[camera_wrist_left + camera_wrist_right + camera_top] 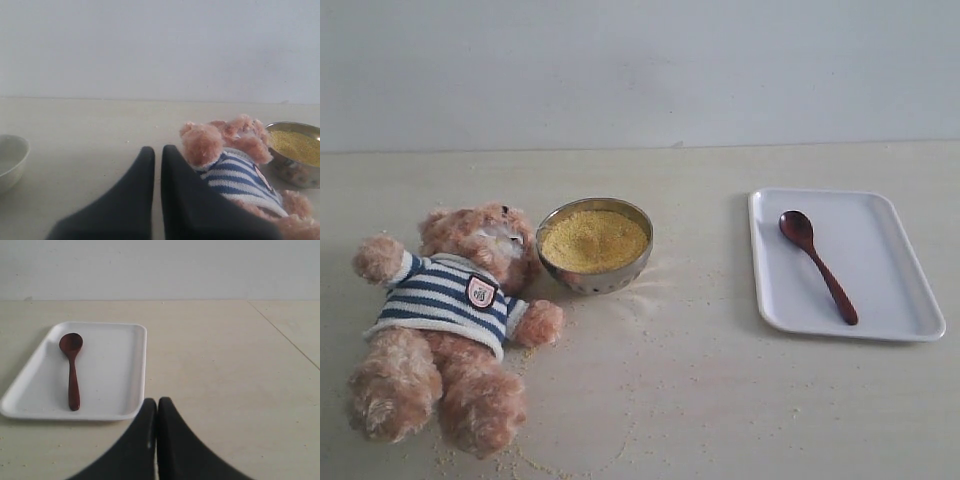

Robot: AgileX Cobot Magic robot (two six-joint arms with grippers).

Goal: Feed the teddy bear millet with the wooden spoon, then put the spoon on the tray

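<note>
Left tool and right tool pinched closed, empty; teddy bear badge unreadable; wooden spoon on tray.

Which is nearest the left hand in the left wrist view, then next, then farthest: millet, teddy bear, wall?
1. teddy bear, just beside the left hand.
2. millet, in the steel bowl beyond the bear.
3. wall, at the very back.

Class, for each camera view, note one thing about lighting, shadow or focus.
Exterior view: soft even light, faint shadow under the steel bowl. Left wrist view: the left end effector is a dark, blurred shape; the teddy bear is soft too. Right wrist view: the wooden spoon reads clearly on the tray.
</note>
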